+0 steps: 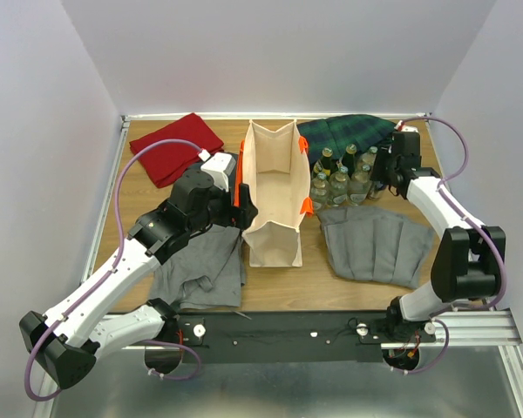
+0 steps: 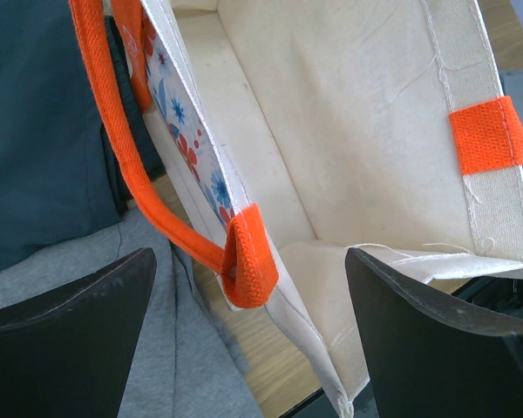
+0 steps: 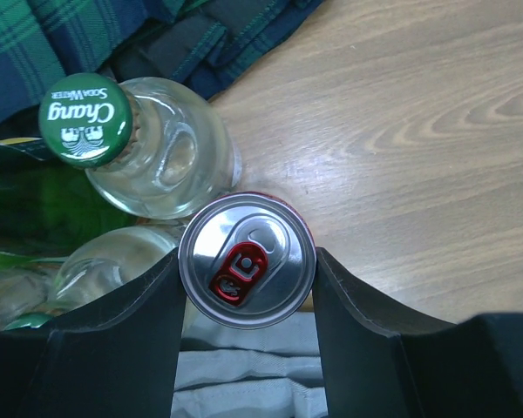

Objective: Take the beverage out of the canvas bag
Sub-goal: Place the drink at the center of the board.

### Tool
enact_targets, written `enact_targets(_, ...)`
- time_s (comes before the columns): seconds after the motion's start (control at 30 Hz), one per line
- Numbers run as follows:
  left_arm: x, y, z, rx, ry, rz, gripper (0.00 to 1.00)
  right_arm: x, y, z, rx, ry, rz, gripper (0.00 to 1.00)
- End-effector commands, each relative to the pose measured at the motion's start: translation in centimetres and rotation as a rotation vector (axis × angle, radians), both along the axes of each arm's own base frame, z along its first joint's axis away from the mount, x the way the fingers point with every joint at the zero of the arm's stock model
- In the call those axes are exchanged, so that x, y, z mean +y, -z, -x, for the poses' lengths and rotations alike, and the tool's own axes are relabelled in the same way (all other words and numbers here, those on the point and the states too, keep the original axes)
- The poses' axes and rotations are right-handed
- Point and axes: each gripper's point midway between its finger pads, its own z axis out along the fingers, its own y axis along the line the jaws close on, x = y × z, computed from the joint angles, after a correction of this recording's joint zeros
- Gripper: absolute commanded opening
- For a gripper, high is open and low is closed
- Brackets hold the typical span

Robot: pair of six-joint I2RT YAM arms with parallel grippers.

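Gripping a rigid, slick can (image 3: pixel 247 259) by its sides with the right pincer (image 3: pixel 247 292), beside bottles (image 1: pixel 340 178) at three o'clock of the canvas bag (image 1: pixel 273 187); left pincer (image 2: pixel 248 340) gaping wide, empty, straddling the bag's soft wall.

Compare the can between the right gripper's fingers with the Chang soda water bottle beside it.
The can is metal with a silver lid and red pull tab; the Chang soda water bottle is clear glass with a green crown cap. The right gripper clamps the can; the bottle stands free. Both are upright on the table.
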Motion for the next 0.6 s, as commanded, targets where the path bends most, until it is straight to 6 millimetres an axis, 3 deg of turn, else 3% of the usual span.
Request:
enact_targets(0.0,0.6,0.1,0.1,-0.001,-0.027,-0.002,0.99,0.1,-2.6,-1.7,-0.088,0.009,0.035,0.56)
enact_targets(0.1,0.6,0.1,0.1,0.002,-0.026,-0.003,0.99,0.1,-2.7,-1.6,-0.093,0.012,0.037,0.66)
enact_targets(0.57,0.7,0.0,0.2,-0.001,-0.026,-0.001,0.99,0.3,-4.7,-1.5,-0.136,0.018,0.015,0.74)
